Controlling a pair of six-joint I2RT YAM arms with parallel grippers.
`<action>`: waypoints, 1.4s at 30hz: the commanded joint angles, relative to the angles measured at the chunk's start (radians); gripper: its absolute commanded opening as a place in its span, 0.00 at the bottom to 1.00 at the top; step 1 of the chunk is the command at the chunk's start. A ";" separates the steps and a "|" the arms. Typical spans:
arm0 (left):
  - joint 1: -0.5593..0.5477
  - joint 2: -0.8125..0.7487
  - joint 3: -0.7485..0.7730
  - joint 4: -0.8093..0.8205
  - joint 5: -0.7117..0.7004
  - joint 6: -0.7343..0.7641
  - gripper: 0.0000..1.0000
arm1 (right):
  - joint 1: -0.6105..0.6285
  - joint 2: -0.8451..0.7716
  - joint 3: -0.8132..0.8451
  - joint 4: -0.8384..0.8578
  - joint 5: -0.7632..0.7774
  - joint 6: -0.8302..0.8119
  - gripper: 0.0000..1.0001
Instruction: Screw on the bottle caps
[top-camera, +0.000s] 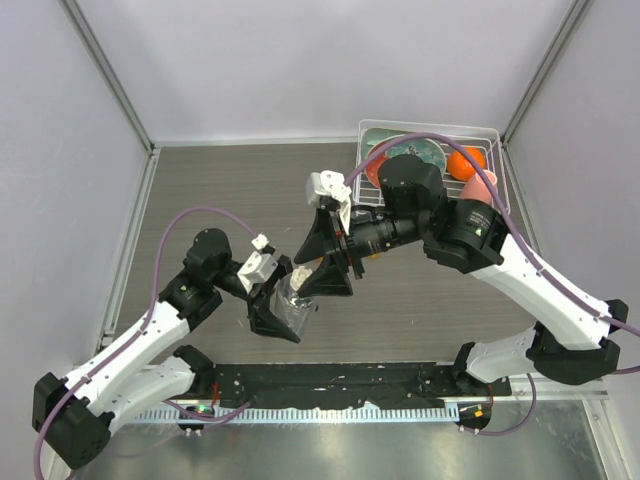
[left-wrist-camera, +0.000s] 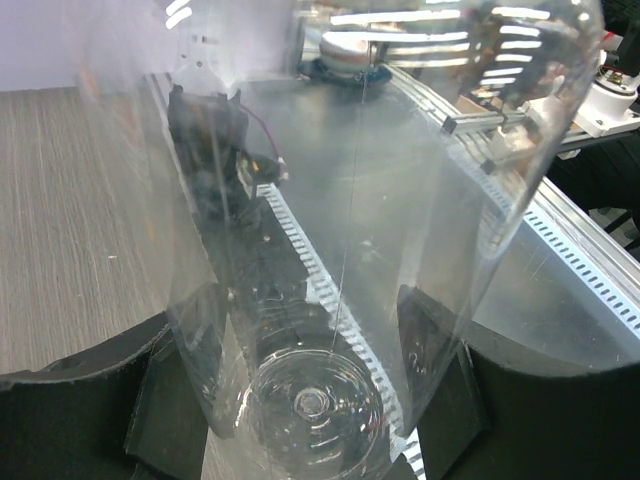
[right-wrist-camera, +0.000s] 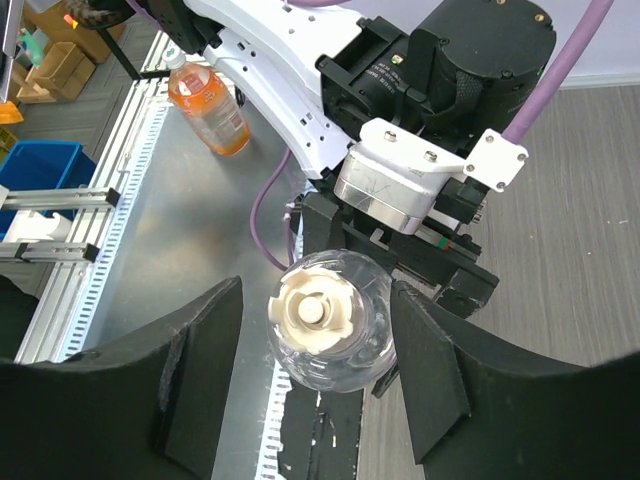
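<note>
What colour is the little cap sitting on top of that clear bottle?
Cream-white; the cap on the bottle shows best in the right wrist view.

No text, label, brand, number or sign can be read in any view; any marks there are too small or blurred to make out.

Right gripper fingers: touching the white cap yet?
Apart. The right wrist view shows the white cap between the fingers of the right gripper, with a visible gap on each side.
</note>
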 joint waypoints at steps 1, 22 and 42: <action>0.005 -0.006 0.022 0.065 -0.007 -0.026 0.00 | 0.002 -0.020 -0.021 0.066 -0.032 0.023 0.62; 0.013 -0.034 -0.023 0.236 -0.540 -0.023 0.00 | 0.002 0.011 -0.076 -0.046 0.271 0.062 0.03; 0.013 -0.072 -0.044 0.293 -1.038 0.009 0.00 | 0.053 0.089 -0.164 0.063 0.840 0.388 0.01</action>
